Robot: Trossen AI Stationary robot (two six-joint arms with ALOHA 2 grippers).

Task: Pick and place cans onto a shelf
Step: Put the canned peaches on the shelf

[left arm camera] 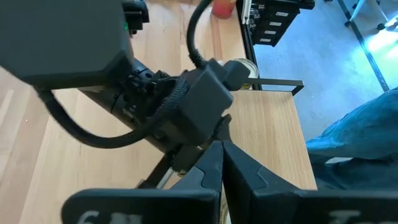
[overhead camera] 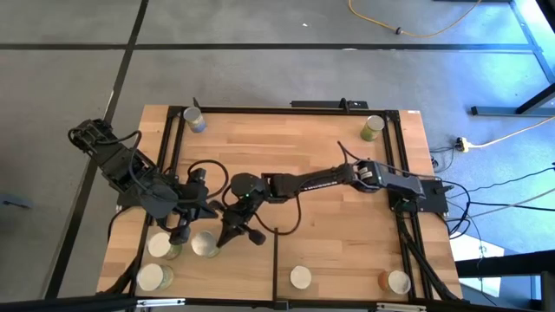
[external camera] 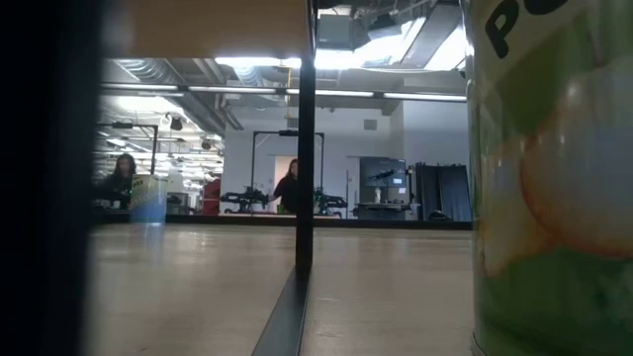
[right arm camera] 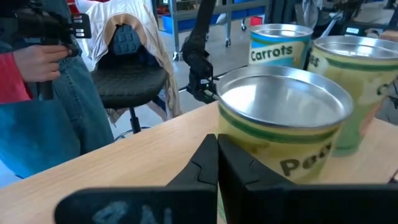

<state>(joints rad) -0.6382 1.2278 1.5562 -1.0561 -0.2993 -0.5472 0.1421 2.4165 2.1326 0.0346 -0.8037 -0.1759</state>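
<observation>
Left jaws point(overhead camera: 179, 232): we see them high over the near left part of the counter point(overhead camera: 286, 147), above a group of cans; in the left wrist view the two dark fingers point(left arm camera: 214, 168) meet at their tips, so we read them as closed with nothing between them
Right jaws point(overhead camera: 232, 236): the right arm reaches across the middle of the counter to the same near left area; in the right wrist view the fingers point(right arm camera: 211, 158) lie pressed together right against the side of the nearest can point(right arm camera: 283, 118), closed and not around it
Cans near the jaws: three pale-topped cans point(overhead camera: 205, 243) stand at the near left, below both jaws
Other cans: one at the far left corner point(overhead camera: 194, 118), one at the far right corner point(overhead camera: 373, 126), two along the near edge point(overhead camera: 300, 277)
Shelf divider point(overhead camera: 276, 264): a thin dark upright strip at the near edge
Beyond the counter: a person's hand point(right arm camera: 37, 62) and an office chair point(right arm camera: 127, 78)
</observation>
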